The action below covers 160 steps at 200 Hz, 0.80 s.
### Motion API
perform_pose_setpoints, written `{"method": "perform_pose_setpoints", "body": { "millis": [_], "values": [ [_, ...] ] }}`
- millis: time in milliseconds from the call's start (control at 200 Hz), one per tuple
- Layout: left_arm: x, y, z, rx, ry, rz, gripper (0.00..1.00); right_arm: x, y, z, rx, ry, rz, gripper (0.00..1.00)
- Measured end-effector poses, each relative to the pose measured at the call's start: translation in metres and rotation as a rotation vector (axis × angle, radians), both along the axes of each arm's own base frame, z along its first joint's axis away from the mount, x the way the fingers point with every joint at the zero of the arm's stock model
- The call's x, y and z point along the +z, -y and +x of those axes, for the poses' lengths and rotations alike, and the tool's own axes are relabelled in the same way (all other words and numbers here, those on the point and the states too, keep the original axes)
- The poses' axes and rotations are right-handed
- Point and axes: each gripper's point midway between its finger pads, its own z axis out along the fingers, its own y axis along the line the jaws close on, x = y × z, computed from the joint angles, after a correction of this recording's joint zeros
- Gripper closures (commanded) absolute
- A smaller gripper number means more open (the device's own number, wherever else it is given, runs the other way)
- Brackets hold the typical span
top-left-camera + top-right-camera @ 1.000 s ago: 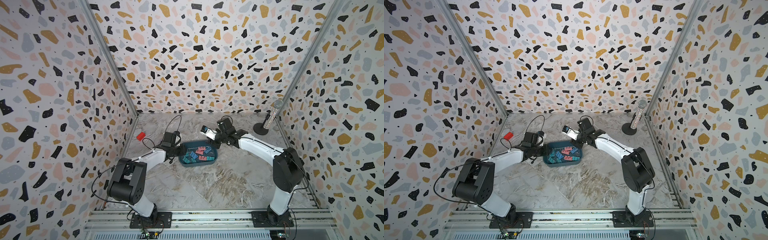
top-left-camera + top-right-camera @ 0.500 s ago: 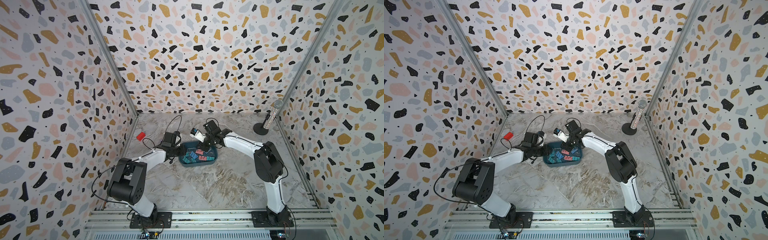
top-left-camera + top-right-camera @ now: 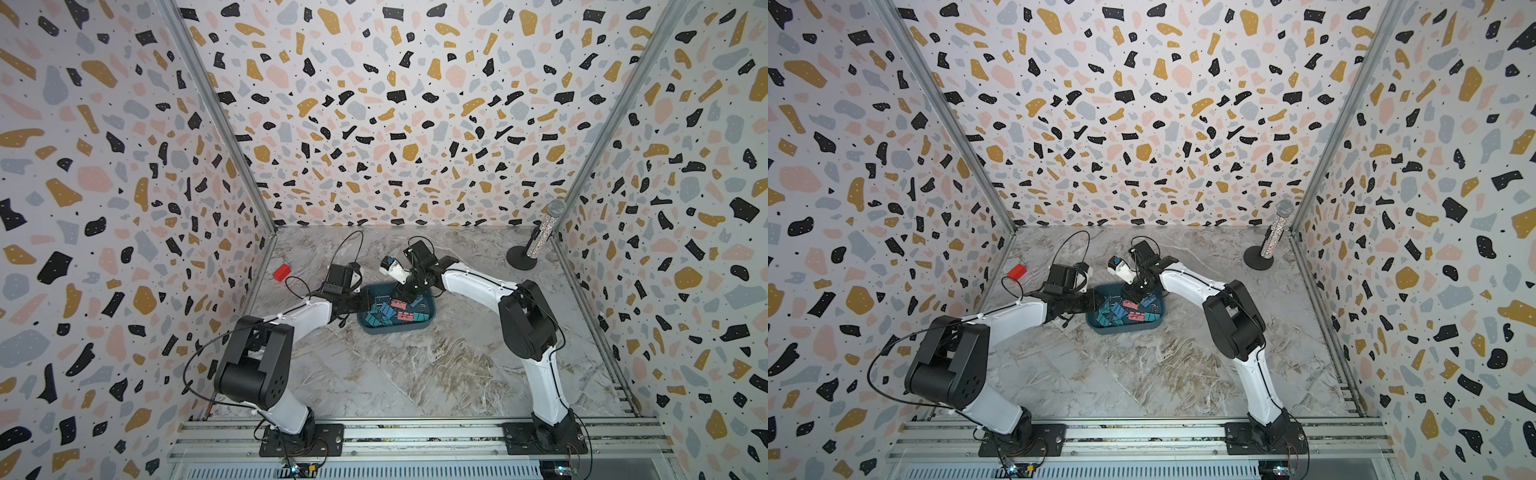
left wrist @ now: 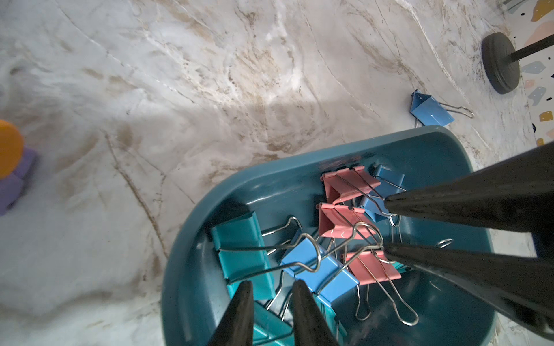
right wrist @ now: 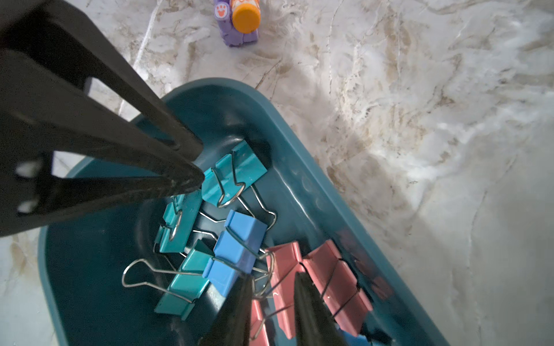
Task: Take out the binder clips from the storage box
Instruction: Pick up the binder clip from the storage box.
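Binder clips (image 4: 325,269) mostly sit in the storage box (image 4: 186,269) near table (image 4: 209,90) centre, with one blue clip (image 4: 431,109) out off its 2 o'clock corner toward the mic stand (image 4: 500,63); right gripper (image 4: 386,227) jaws stand apart among the pink clips (image 4: 344,185), while left gripper (image 4: 272,284) at 9 o'clock is nearly closed, grip unclear.

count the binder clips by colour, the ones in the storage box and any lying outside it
teal binder clips in the storage box: 4
blue binder clips in the box: 2
pink binder clips in the box: 3
blue binder clip on the table outside the box: 1
total showing: 10; more may lie hidden underneath
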Motion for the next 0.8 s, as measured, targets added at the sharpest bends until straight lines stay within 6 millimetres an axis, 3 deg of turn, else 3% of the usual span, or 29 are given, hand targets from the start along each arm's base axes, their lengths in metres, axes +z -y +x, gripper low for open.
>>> {"method": "perform_pose_setpoints", "body": {
  "millis": [300, 801],
  "values": [
    [-0.0003, -0.0001, -0.0002, 0.000, -0.001, 0.000, 0.73, -0.0077, -0.0028, -0.0017, 0.007, -0.033, -0.003, 0.74],
    [-0.0007, -0.0001, -0.0008, 0.000, -0.001, 0.000, 0.73, -0.0062, -0.0073, -0.0071, 0.023, -0.072, 0.018, 0.97]
  ]
}}
